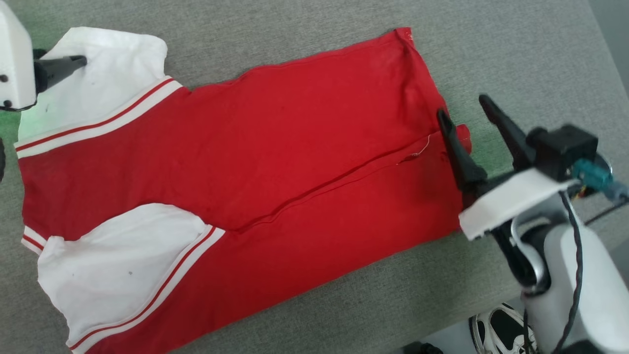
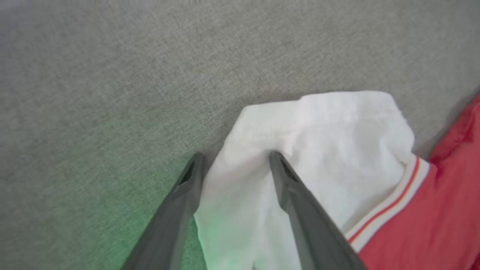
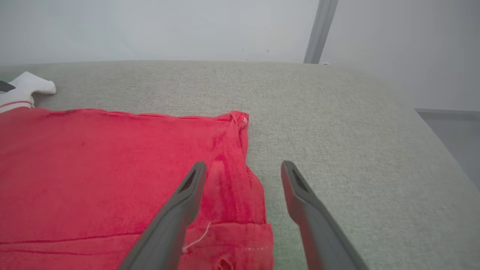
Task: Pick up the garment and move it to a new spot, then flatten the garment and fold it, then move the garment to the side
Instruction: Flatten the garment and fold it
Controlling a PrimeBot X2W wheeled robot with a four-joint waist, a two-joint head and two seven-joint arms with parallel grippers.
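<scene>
The garment (image 1: 275,147) lies on the grey cloth-covered table (image 1: 491,49), folded lengthwise with its plain red side up. Its white sleeves, trimmed in red and white stripes, are at the left. My left gripper (image 1: 81,61) is at the upper left, over the far sleeve (image 2: 337,142). In the left wrist view its fingers (image 2: 195,168) stand open with the sleeve's white edge between them. My right gripper (image 1: 462,105) is open at the garment's hem on the right. In the right wrist view the red hem edge (image 3: 240,180) lies between its spread fingers (image 3: 197,176).
The table's right edge (image 3: 442,150) drops off toward a grey floor, and a pale wall stands behind it. A black-and-white shoe (image 1: 496,334) shows below the table's near edge at the lower right. Bare grey cloth surrounds the garment on the far and right sides.
</scene>
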